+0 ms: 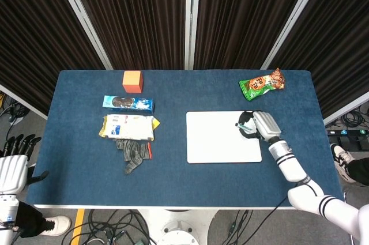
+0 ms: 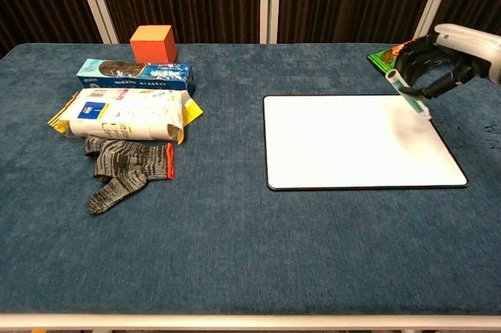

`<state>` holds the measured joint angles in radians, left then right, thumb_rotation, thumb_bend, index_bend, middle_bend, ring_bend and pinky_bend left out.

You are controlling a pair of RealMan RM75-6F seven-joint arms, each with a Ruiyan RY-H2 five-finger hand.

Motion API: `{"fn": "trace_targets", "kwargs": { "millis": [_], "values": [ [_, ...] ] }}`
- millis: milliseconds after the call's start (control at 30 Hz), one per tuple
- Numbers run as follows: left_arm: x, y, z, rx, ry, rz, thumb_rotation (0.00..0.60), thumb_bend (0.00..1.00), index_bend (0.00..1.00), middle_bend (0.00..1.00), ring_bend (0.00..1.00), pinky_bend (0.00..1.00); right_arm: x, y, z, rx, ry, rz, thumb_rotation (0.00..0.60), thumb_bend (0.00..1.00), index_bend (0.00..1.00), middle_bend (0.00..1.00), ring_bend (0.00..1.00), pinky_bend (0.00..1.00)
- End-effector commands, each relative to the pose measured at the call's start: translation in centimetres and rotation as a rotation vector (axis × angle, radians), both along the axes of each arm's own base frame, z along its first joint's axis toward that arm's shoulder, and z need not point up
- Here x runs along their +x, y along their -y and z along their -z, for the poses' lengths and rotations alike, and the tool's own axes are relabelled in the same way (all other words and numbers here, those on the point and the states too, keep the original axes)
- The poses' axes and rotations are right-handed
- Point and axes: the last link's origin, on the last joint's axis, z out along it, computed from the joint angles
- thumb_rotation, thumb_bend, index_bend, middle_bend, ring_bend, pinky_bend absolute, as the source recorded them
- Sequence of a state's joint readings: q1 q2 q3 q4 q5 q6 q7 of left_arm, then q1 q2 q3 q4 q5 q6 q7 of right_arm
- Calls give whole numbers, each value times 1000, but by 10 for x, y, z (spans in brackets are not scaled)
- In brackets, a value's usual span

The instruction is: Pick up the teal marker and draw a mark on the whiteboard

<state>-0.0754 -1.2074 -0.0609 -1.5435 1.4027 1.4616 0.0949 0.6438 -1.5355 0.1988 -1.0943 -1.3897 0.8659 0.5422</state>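
My right hand [image 1: 258, 125] [image 2: 438, 63] grips the teal marker [image 2: 409, 95] [image 1: 243, 124] and hangs above the right part of the whiteboard [image 1: 223, 136] [image 2: 359, 141]. In the chest view the marker slants, one end down towards the board's right side; I cannot tell whether it touches. The board's surface shows no mark. My left hand [image 1: 14, 163] hangs off the table's left edge with fingers spread and nothing in it.
An orange cube [image 1: 132, 81], a blue cookie box [image 1: 128, 103], a white-and-yellow packet [image 1: 128, 127] and a grey glove [image 1: 134, 155] lie on the table's left half. A green snack bag [image 1: 262, 83] lies at the back right, close behind my right hand.
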Motion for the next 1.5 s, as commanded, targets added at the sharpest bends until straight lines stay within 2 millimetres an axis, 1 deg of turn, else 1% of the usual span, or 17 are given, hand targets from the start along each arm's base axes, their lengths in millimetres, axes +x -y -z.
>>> {"fn": "trace_targets", "kwargs": {
  "millis": [33, 133, 200, 333, 433, 600, 733, 1000, 1133, 1300, 1400, 1500],
  "values": [
    [0, 2, -1, 0, 11, 1, 600, 64, 170, 106, 24, 0, 46, 16, 14, 59, 322, 0, 600, 383, 721, 613, 417, 280],
    [0, 3, -1, 0, 23, -1, 600, 64, 170, 106, 24, 0, 54, 19, 30, 84, 411, 33, 600, 387, 729, 614, 417, 280],
    [0, 4, -1, 2, 28, -2, 600, 64, 170, 106, 24, 0, 58, 20, 39, 100, 441, 44, 600, 388, 729, 614, 417, 280],
    [-1, 4, -3, 5, 34, 3, 600, 64, 170, 106, 24, 0, 59, 24, 60, 95, 423, 45, 600, 395, 732, 614, 417, 280],
    [-3, 5, -3, 5, 38, 0, 600, 63, 170, 106, 24, 0, 59, 25, 70, 89, 433, 55, 600, 397, 733, 614, 417, 280],
    [-5, 7, -4, 4, 44, -7, 600, 64, 170, 106, 24, 0, 55, 31, 73, 59, 432, 65, 600, 398, 734, 613, 417, 280],
    [-6, 8, -2, -1, 50, -9, 600, 64, 170, 106, 24, 0, 52, 32, 79, 68, 418, 72, 600, 397, 734, 614, 417, 280],
    [-7, 7, -1, -2, 52, -11, 600, 64, 170, 106, 24, 0, 54, 31, 89, 94, 404, 55, 600, 397, 737, 614, 417, 279],
    [-8, 7, -1, -2, 52, -15, 600, 64, 170, 106, 24, 0, 60, 20, 99, 143, 416, 23, 600, 398, 737, 614, 417, 278],
    [-8, 7, 0, -3, 52, -12, 600, 64, 170, 106, 24, 0, 76, -1, 112, 240, 464, -20, 600, 397, 737, 613, 417, 277],
    [-9, 8, 0, 0, 51, -13, 600, 64, 170, 106, 24, 0, 83, -6, 111, 259, 493, -33, 600, 397, 737, 614, 417, 277],
    [-10, 9, 0, 2, 55, -17, 600, 64, 170, 106, 24, 0, 79, -2, 103, 218, 477, -38, 600, 400, 737, 613, 417, 276]
  ]
}}
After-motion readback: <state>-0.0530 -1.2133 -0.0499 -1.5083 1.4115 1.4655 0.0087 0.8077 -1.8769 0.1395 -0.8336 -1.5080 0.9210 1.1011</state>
